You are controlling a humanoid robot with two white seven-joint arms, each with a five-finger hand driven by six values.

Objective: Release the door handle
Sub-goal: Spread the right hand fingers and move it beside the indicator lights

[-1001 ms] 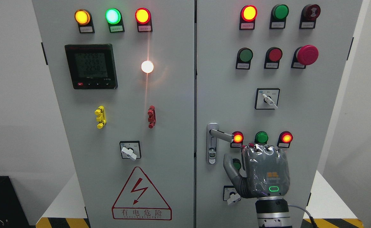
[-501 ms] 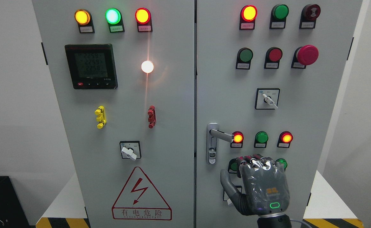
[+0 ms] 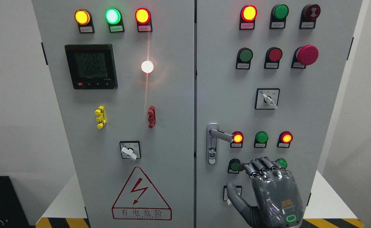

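Note:
The silver door handle [image 3: 221, 135] sticks out to the right from its lock plate [image 3: 211, 144] on the right cabinet door [image 3: 306, 126]. My right hand [image 3: 268, 190] is below and to the right of it, well apart from the lever, with nothing in it. Its fingers [image 3: 261, 165] are bent loosely at the knuckles and the thumb [image 3: 234, 194] is spread to the left. The left hand is out of view.
Lit red and green lamps [image 3: 261, 137] sit just right of the handle, and a green button [image 3: 235, 165] and a rotary switch [image 3: 227, 193] lie beside my hand. The left door [image 3: 115, 152] carries a meter, lamps, a switch and a warning triangle. White table edges flank the cabinet.
My right hand has drifted right, away from the handle, uncovering the lower green buttons. The handle has stayed still.

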